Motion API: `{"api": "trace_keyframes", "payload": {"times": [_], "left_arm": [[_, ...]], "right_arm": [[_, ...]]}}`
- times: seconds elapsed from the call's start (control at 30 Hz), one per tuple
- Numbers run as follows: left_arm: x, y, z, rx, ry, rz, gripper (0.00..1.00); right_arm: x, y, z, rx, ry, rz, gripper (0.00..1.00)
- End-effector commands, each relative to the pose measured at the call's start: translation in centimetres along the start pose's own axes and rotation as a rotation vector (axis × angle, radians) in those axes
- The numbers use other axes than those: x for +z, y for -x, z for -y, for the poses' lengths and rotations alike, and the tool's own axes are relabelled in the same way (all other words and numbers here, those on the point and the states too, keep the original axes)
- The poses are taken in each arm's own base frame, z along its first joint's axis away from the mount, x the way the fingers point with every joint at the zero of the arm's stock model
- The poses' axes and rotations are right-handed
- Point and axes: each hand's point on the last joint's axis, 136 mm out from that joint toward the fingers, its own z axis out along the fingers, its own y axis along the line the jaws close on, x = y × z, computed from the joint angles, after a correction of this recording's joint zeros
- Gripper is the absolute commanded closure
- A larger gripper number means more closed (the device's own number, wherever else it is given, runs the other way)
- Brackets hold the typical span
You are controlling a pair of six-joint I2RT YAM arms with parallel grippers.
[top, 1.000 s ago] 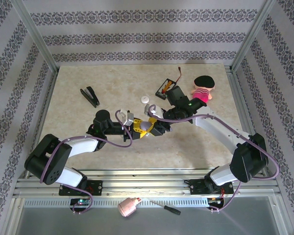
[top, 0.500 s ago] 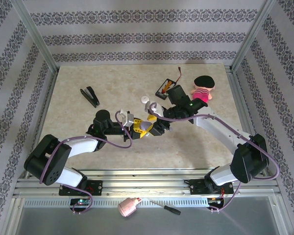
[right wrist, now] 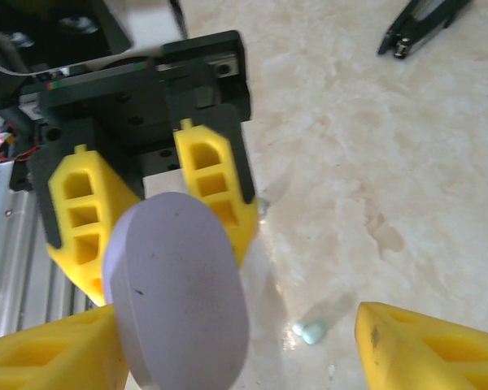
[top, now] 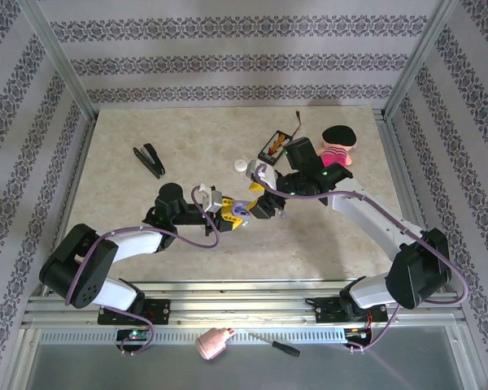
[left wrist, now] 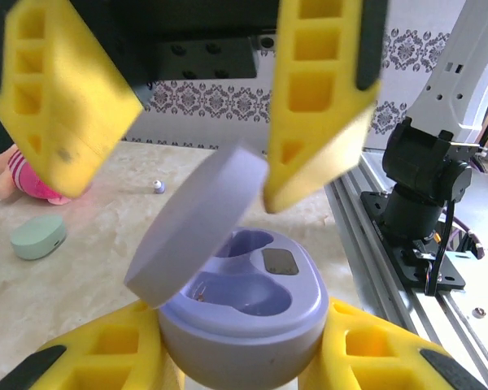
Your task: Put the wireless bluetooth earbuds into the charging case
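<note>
Left wrist view: left tool point(left wrist: 237, 357) clamps the lavender charging case point(left wrist: 244, 313), lid point(left wrist: 197, 223) raised, sockets point(left wrist: 228, 294) looking empty; right tool point(left wrist: 202, 166) stands spread around the lid. A bump could snap it shut.

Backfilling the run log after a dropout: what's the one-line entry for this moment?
left gripper: shut on charging case | lid: open, wells empty | right gripper: open, straddling lid | earbud: loose on table
</note>
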Motion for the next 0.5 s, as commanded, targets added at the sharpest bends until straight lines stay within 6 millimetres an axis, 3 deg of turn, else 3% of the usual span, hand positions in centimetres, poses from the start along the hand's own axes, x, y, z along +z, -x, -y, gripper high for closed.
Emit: {"api": "trace_keyframes", "payload": {"times": [0.0, 0.13, 0.47], "left_arm": [[0.0, 0.7, 1.2, 0.065, -0.042, 0.022, 0.8], [0.0, 0.7, 1.2, 0.069, -0.038, 0.025, 0.8], [-0.2, 0.7, -0.5, 0.102, 0.053, 0.047, 0.83]], "right_arm": [[-0.6, 0.5, 1.1, 0.0, -0.067, 0.027, 0.27], [-1.0, 1.1, 1.8, 0.003, -0.109, 0.046, 0.25], [-2.4, 2.4, 0.9, -0.032, -0.137, 0.139, 0.2]]}}
